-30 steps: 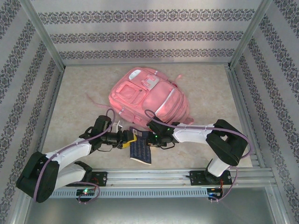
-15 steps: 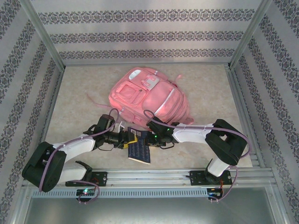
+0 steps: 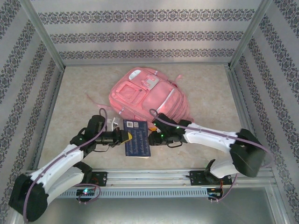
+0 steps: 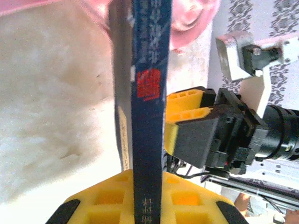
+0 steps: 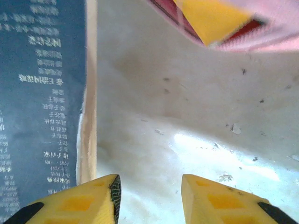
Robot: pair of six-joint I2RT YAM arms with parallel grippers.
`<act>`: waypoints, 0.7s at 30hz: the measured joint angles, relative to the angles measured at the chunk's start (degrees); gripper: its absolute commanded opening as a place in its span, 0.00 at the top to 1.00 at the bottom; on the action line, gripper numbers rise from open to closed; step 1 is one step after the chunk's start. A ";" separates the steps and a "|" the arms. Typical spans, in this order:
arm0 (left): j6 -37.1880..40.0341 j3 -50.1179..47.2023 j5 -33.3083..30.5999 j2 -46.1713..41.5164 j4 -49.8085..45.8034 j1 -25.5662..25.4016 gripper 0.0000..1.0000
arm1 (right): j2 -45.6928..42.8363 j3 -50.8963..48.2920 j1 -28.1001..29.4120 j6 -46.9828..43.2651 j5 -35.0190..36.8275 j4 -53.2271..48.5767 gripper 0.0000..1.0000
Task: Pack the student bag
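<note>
With your left claw (image 3: 124,136) pinching the blue book (image 3: 137,142) and right claw (image 5: 150,196) parted, empty, lift it steadily toward the student bag (image 3: 149,95).

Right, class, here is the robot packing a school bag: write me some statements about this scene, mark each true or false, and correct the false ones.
1. The left gripper is closed on the dark blue book. True.
2. The right gripper grips the book as well. False: its fingers stand apart with only bare table between them, and the book is off to one side.
3. The book is inside the student bag. False: it is outside, on the near side of the bag.
4. The student bag lies on the table, farther from the arm bases than the book. True.
</note>
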 measured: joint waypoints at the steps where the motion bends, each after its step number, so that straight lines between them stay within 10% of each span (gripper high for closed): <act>1: 0.02 1.27 -0.87 -1.60 -1.42 0.00 1.00 | -2.27 0.94 -0.59 -1.01 0.00 -1.09 0.55; 11: -5.22 17.88 -12.59 3.48 5.22 0.00 1.00 | -19.87 5.66 -13.88 0.83 -1.05 4.13 0.38; 21: -16.22 28.24 -26.95 16.52 24.68 0.00 1.00 | -19.02 8.98 -17.88 14.84 -6.23 18.80 0.17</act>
